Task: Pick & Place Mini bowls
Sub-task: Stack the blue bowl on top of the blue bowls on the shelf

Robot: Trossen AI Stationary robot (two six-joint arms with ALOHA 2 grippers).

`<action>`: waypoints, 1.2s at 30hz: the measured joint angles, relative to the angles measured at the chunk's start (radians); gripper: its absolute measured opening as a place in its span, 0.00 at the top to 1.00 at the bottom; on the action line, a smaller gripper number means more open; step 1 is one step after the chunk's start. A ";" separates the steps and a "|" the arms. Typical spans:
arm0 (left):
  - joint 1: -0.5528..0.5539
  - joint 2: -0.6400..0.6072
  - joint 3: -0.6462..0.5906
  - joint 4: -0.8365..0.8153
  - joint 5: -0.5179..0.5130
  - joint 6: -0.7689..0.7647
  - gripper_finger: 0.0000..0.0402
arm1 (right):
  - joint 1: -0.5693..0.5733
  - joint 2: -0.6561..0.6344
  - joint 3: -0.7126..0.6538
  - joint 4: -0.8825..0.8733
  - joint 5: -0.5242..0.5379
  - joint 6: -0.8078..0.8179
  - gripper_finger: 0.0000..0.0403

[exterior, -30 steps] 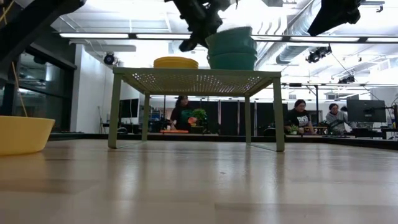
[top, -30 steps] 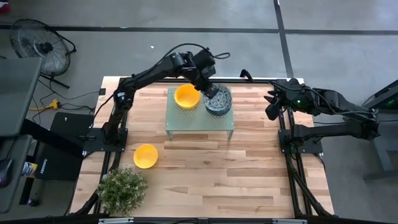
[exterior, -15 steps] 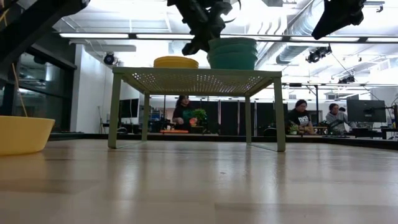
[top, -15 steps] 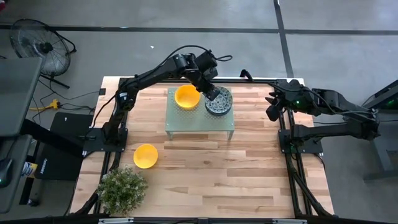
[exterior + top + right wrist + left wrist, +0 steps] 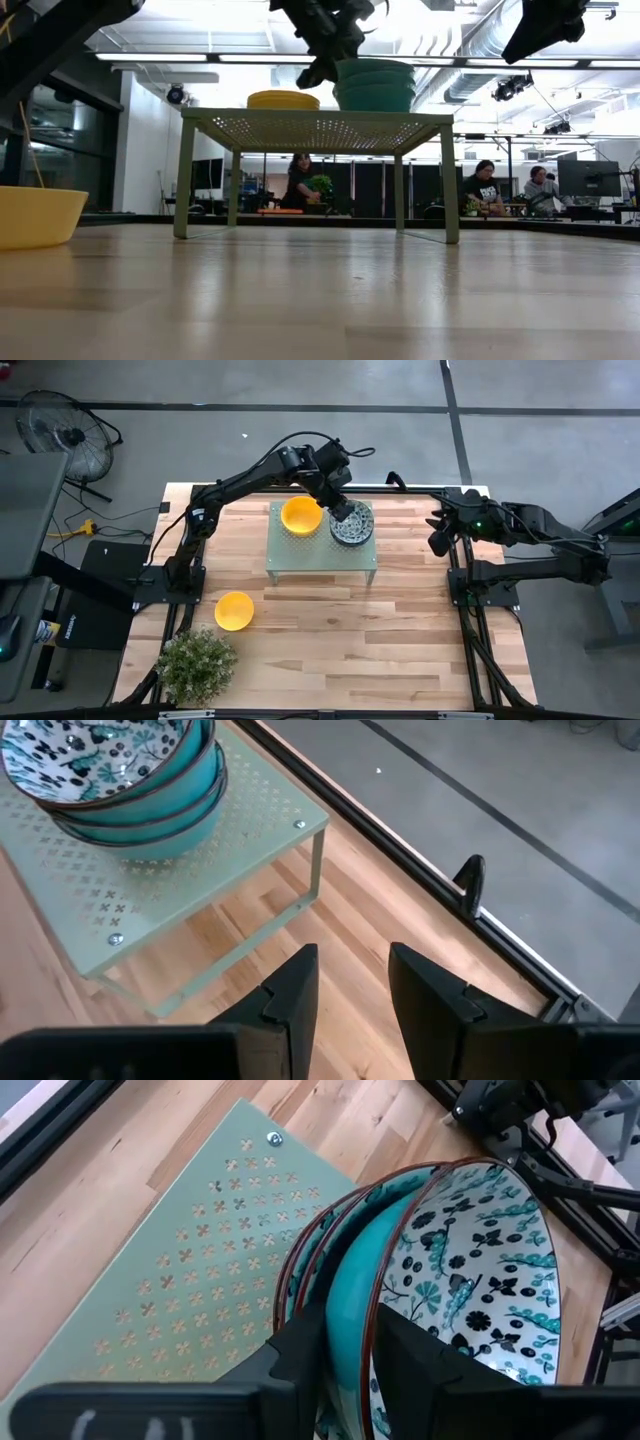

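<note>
The pale green perforated metal stand (image 5: pixel 320 550) is carrying the stack of blue-green patterned mini bowls (image 5: pixel 352 523) beside a yellow stack. The left gripper (image 5: pixel 350 1350), clenched a second ago, is spreading its fingers around the top bowl's rim, so this placement looks finished. The right gripper (image 5: pixel 350 985) is waiting part-open at the table's edge.

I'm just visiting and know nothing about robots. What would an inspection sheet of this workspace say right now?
Surface: wooden table carrying a pale green perforated stand.
Job's things: yellow bowls and stacked patterned bowls on the stand; one yellow bowl on the table.
Clutter: potted plant at the table's corner.
Grippers: left gripper straddles the top patterned bowl's rim; right gripper open, idle at the table's edge.
Cables: cables on the floor.
Surroundings: floor fan; people behind.
</note>
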 joint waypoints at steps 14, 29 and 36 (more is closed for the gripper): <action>0.000 0.000 0.000 0.039 0.046 0.129 0.79 | 0.000 0.000 0.000 0.000 -0.018 0.010 0.72; 0.000 -0.001 0.000 0.103 0.060 0.174 0.43 | 0.000 0.000 0.000 0.000 -0.040 0.011 0.72; 0.000 -0.001 0.000 0.105 -0.007 0.176 0.38 | 0.000 0.000 0.000 0.000 -0.040 0.011 0.72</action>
